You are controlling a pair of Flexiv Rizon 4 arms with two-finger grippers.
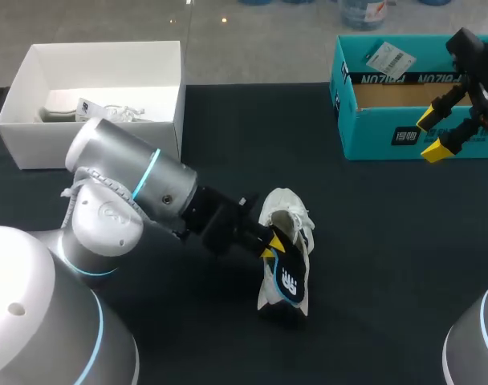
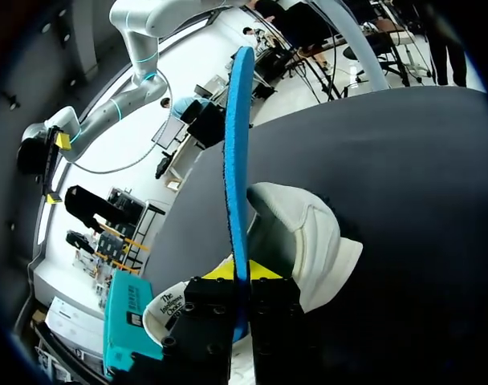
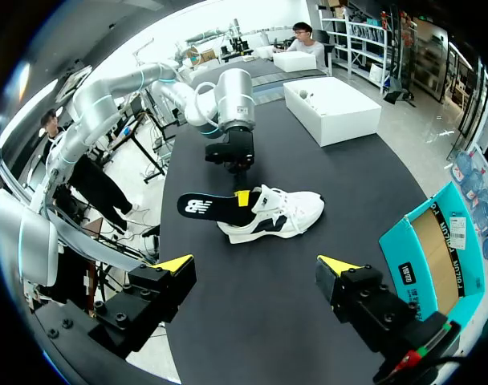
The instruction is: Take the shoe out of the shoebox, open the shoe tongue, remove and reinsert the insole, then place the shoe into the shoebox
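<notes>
A white shoe [image 1: 286, 210] with dark trim rests on the black table. My left gripper [image 1: 268, 245] is at its opening, shut on a black insole [image 1: 289, 282] with a blue edge and a white logo. In the left wrist view the insole [image 2: 239, 152] stands edge-on between the yellow tips of the left gripper [image 2: 242, 271], with the shoe [image 2: 304, 233] just behind it. The right wrist view shows the insole [image 3: 205, 206] sticking out from the shoe [image 3: 276, 216]. My right gripper [image 1: 433, 135] hangs open and empty over the teal shoebox [image 1: 388, 132]. Its own view shows the right gripper [image 3: 256, 265] high above the table.
A white open box [image 1: 35, 144] with white items inside stands at the back left. The teal shoebox [image 3: 437, 249] is at the back right, with a tag on its rim. Black table [image 1: 372, 265] stretches between shoe and shoebox.
</notes>
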